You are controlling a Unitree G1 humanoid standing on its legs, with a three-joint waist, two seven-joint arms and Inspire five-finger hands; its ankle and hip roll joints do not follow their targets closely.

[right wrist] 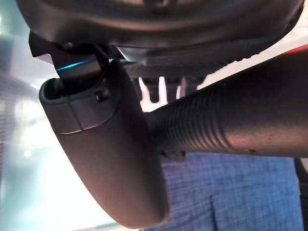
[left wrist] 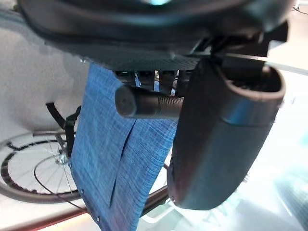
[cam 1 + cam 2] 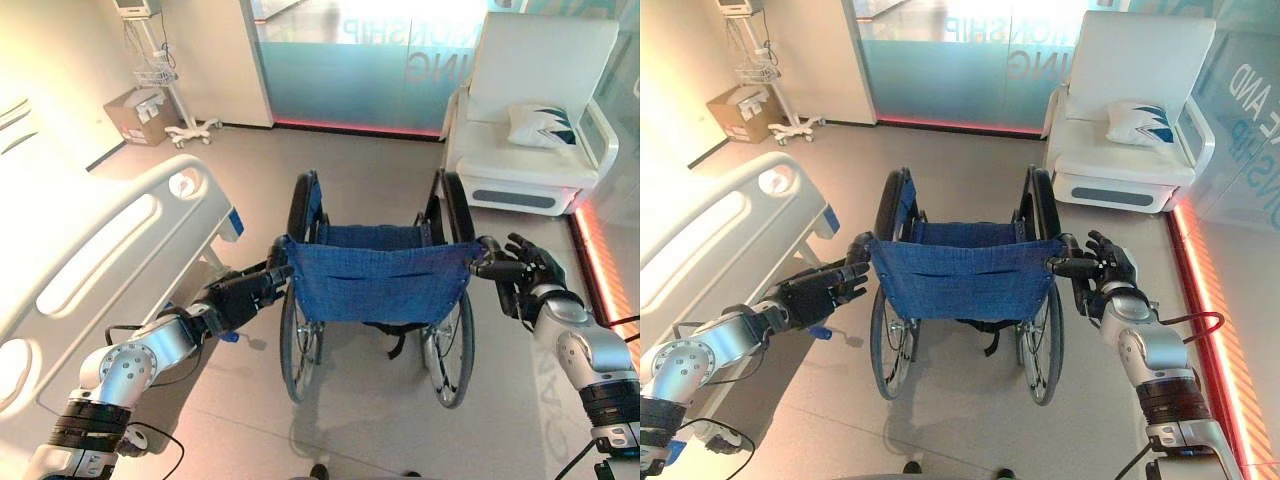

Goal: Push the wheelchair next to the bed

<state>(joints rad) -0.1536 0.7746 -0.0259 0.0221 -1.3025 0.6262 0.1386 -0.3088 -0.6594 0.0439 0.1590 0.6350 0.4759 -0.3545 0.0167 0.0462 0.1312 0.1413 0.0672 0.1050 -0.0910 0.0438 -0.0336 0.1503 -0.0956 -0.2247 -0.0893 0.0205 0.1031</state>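
A wheelchair (image 3: pixel 375 280) with a blue cloth back stands in the middle of the floor, facing away from me. The white bed (image 3: pixel 90 250) lies to its left, its footboard close to the left wheel. My left hand (image 3: pixel 240 298) is open at the left push handle (image 2: pixel 149 102), thumb (image 2: pixel 221 139) beneath it. At the other side my right hand (image 3: pixel 530 275) is open at the ribbed right push handle (image 1: pixel 231 120), its thumb (image 1: pixel 106 154) alongside.
A white armchair (image 3: pixel 530 100) with a pillow (image 3: pixel 540 125) stands at the back right. A cardboard box (image 3: pixel 138 115) and a wheeled stand (image 3: pixel 170 90) sit at the back left by the wall. A frosted glass partition (image 3: pixel 350 70) closes the far side.
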